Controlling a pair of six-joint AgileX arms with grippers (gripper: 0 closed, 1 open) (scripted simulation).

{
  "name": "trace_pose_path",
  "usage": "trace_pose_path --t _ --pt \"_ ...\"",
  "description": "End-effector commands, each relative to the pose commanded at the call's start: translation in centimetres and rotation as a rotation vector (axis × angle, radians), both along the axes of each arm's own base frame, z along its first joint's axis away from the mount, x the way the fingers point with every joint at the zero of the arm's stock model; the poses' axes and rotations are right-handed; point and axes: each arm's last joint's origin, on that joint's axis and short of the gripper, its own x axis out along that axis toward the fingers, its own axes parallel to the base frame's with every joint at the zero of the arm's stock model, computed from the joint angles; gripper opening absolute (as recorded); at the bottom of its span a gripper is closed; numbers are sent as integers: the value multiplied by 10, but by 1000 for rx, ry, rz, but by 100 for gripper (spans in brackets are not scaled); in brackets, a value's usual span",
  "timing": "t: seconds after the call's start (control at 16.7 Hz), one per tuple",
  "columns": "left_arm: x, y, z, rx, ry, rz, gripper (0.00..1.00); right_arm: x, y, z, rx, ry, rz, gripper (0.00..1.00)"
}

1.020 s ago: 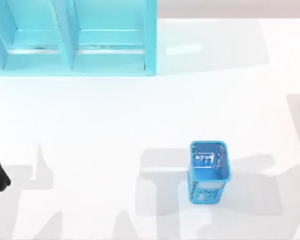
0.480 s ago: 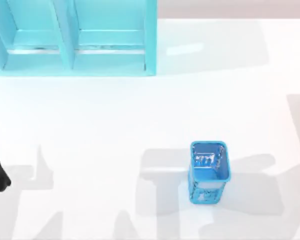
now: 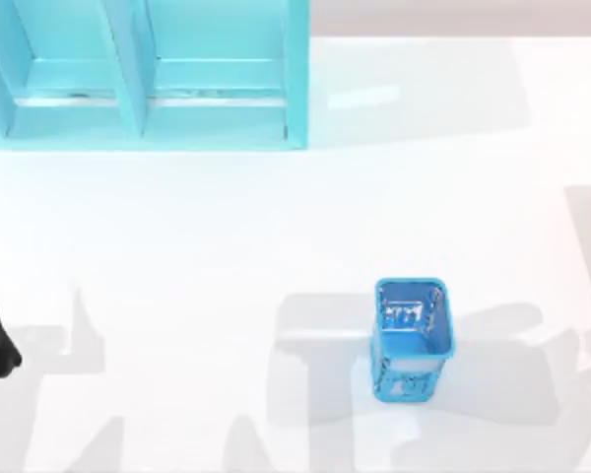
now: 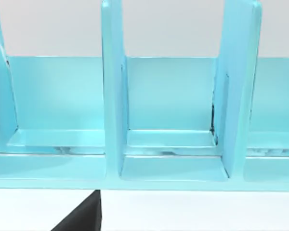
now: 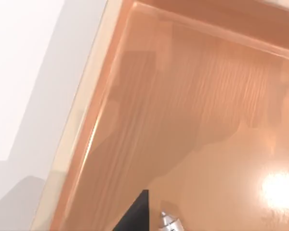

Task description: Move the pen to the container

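The right tool point(image 5: 135, 216) hangs over an orange-brown wooden tray point(image 5: 192, 120), near the tray's rim, with white tabletop point(image 5: 24, 72) just past that rim. Whether this tool is clenched, released or grasping something, I cannot tell. Just beside its dark tip sits a small silvery end point(image 5: 169, 222). I take it for the pen, but too little of it shows to be sure, or to say whether it is held or lying on the tray.

The cup point(image 3: 411, 340), a blue mesh container, stands upright on the tabletop. Well up and left of the cup is a cyan rack point(image 3: 148, 89) of open compartments. The left tool point(image 4: 82, 219) faces that rack, parked far left of the cup; its state cannot be told either.

The step in hand looks like the pickup at the tray: the pen has not yet reached the cup. Next, the right arm needs a firm hold on the barrel, a lift clear of the tray rim, then a carry to above the cup's mouth with the pen turned upright, since the opening is narrow.
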Motion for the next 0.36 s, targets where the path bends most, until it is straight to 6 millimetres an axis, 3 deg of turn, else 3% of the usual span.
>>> trace_pose_path --t 0.36 --pt "0 0 0 0 0 0 100 0 0 0 0 0 0 100"
